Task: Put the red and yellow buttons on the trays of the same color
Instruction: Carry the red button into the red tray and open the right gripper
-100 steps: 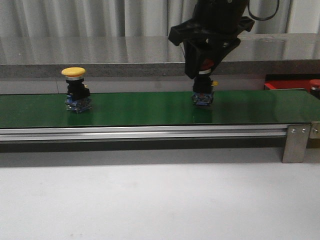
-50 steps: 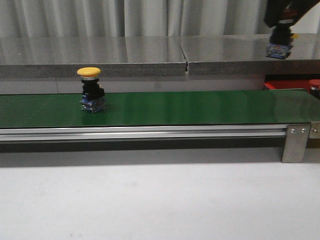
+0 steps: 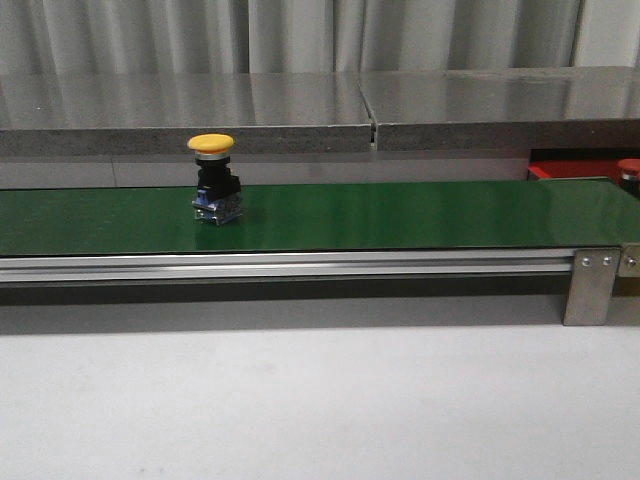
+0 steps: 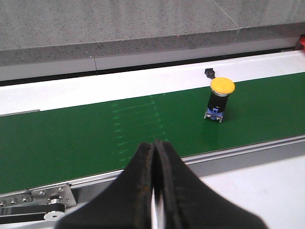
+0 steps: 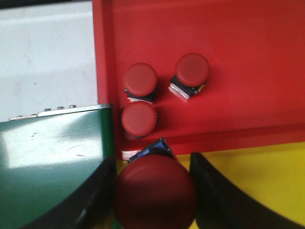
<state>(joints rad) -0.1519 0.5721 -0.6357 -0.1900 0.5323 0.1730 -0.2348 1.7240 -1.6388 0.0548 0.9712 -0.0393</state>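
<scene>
In the front view, a yellow button (image 3: 212, 180) stands upright on the green belt (image 3: 400, 215), left of the belt's middle. At the far right edge a strip of the red tray (image 3: 570, 170) shows behind the belt, with a red cap (image 3: 629, 168) just visible on it. Neither arm appears in this view.

In the left wrist view, the left gripper (image 4: 155, 191) has its fingers pressed together, holding nothing. The yellow button (image 4: 219, 99) stands on the belt (image 4: 95, 138), well apart from the fingertips.

In the right wrist view, the right gripper (image 5: 155, 191) is clamped on a red button (image 5: 155, 195), one dark finger on each side of its domed cap. Beyond it lies the red tray (image 5: 248, 57), where three more red buttons (image 5: 141, 79) stand close together near one corner. A yellow tray (image 5: 267, 167) lies alongside the red one.
</scene>
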